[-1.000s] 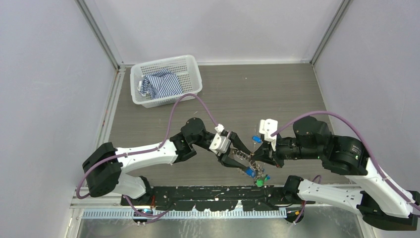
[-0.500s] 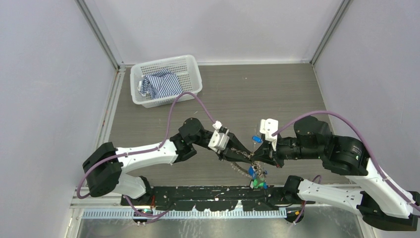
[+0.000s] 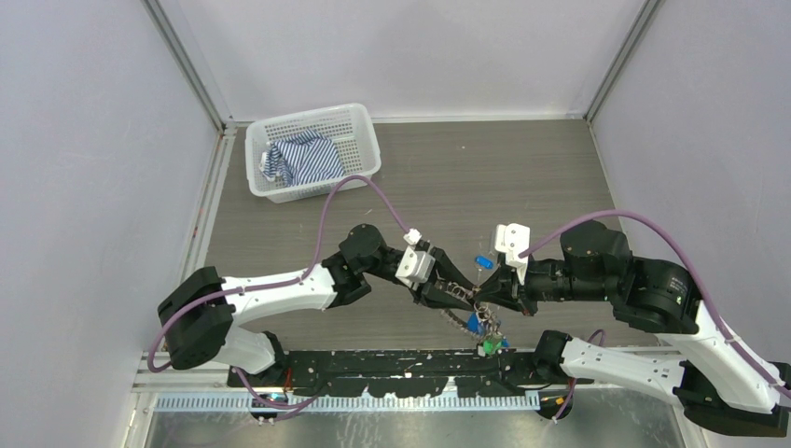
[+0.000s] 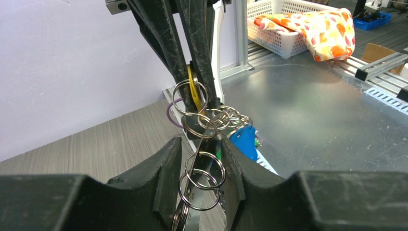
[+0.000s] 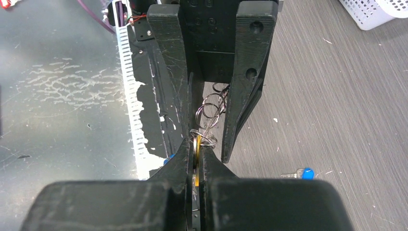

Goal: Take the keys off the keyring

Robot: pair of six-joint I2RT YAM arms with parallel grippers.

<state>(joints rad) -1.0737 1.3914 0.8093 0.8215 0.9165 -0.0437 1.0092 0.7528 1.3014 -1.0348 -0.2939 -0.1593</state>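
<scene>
Bright, even, diffuse light falls from above on the grey wood-grain table top (image 3: 522,177); shadows beneath the arms are soft and faint; the overhead view is sharp throughout. In the left wrist view the left gripper (image 4: 199,142) is soft and dark at its near base; the silvery metal rings (image 4: 202,168) are crisp, with small highlights; the brushed grey metal sheet (image 4: 312,115) has a pale sheen. In the right wrist view the right gripper (image 5: 196,147) blurs at its base; whitish streaks lie on that sheet.
</scene>
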